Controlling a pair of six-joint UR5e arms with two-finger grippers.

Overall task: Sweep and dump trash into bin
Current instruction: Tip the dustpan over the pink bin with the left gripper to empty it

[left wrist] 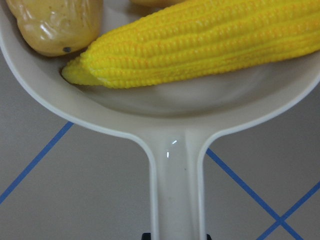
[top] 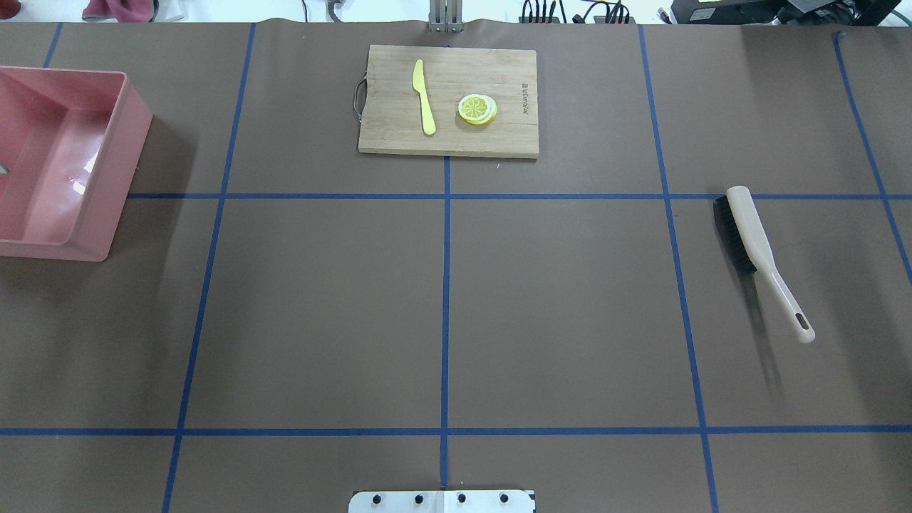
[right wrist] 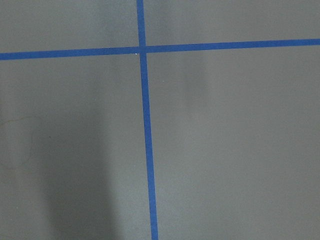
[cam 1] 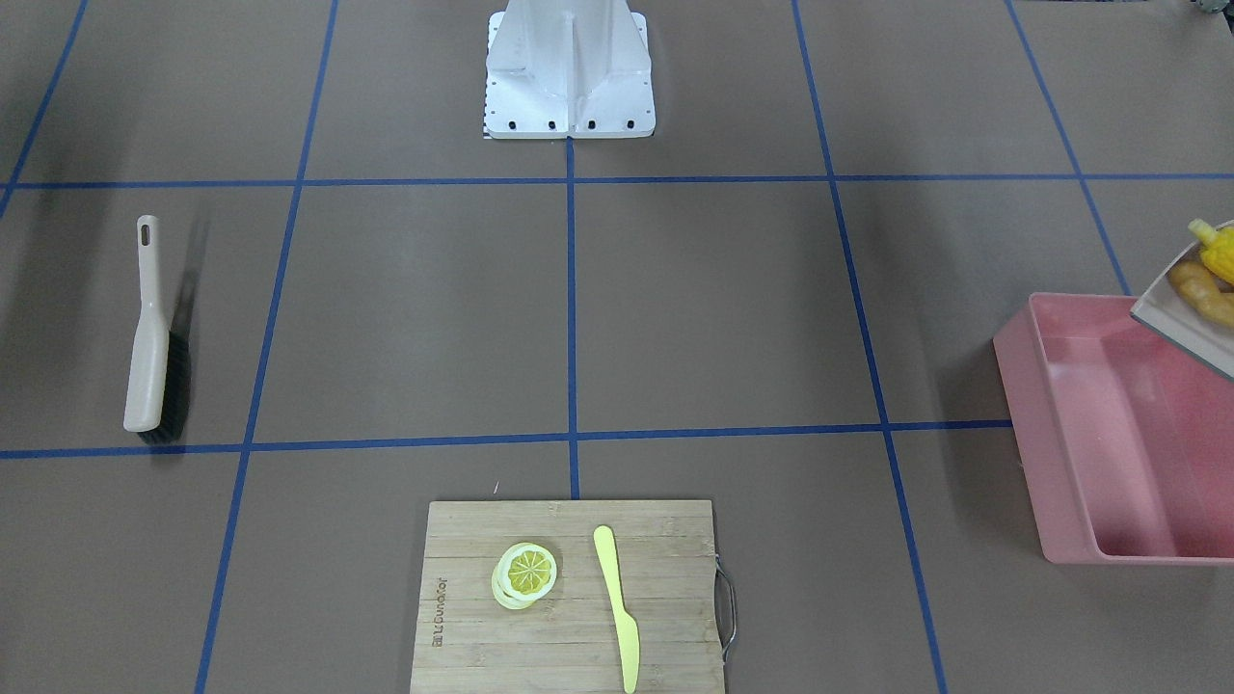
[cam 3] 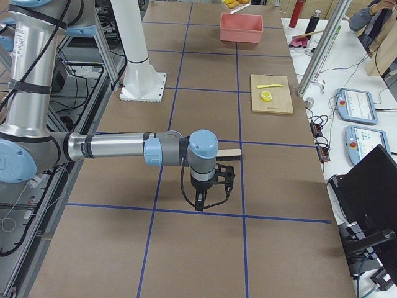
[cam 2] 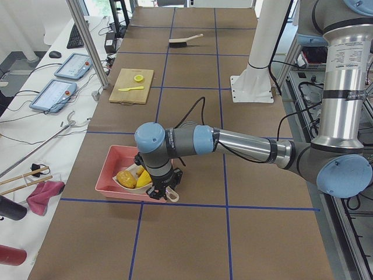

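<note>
Corn cob (left wrist: 210, 45) and potato (left wrist: 55, 25) lie in a beige dustpan (left wrist: 175, 125) held tilted above the pink bin (cam 1: 1060, 463), at the robot's left end of the tabletop (top: 570, 320); the left end effector (cam 2: 163, 188) is clamped around the dustpan's handle; the right end effector (cam 3: 205, 195) hangs above the tabletop, and it is wide open.

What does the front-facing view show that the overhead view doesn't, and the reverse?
Only front-facing: the tilted dustpan over the bin, carrying the corn and a tan toy food. Only overhead: cables beyond the table's far edge. Both: bin, board, knife, lemon slices, brush.
</note>
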